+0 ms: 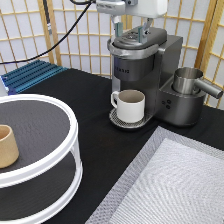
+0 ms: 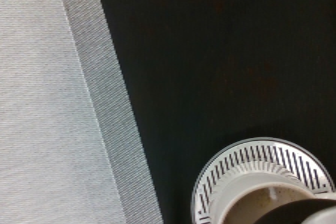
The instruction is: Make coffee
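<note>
The coffee pod shows in neither view. It is not between the fingers, on the black table (image 1: 85,100) or on the grey mat (image 1: 175,180), so it may already be shut inside the coffee machine (image 1: 142,65), though that cannot be confirmed. The white mug (image 1: 131,105) stands on the round drip tray (image 1: 120,121) under the spout, and the wrist view looks straight down on that tray (image 2: 255,165) and the mug's rim (image 2: 262,210). The step in hand looks like work at the brewer's top — its lid or buttons — rather than loading. Such a step calls for a short, straight press that does not shove the machine or jog the mug. The gripper (image 1: 131,36) hangs at the exterior view's top, pointing straight down. Its two fingers are spread apart, grasping nothing, with their tips just at the lid. A tan cup (image 1: 6,146) sits well apart on the white two-tier stand (image 1: 60,165) at the exterior view's left.
</note>
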You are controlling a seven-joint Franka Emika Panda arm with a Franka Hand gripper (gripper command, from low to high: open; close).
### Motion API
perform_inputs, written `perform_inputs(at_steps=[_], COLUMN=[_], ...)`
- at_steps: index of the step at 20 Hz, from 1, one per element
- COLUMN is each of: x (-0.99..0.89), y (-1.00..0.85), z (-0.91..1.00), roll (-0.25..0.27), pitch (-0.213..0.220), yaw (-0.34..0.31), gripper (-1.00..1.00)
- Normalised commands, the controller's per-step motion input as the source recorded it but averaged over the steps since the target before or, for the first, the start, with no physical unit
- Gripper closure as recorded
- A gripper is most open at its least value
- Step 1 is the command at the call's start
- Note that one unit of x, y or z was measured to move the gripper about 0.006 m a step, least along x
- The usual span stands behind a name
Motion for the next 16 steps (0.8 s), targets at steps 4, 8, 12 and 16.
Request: perform_inputs(at_steps=[4,8,12,16], x=[-0.26,-0.19,-0.01,0.0], y=[0.24,0.0,0.0,0.0], z=[0.52,0.19,0.08,0.06], roll=[-0.145,-0.085,-0.047,-0.031], pitch=[0.0,-0.032,-0.002,0.0], yaw=[0.137,0.366,0.375,0.375], gripper=[-1.0,-1.0,-1.0,-1.0])
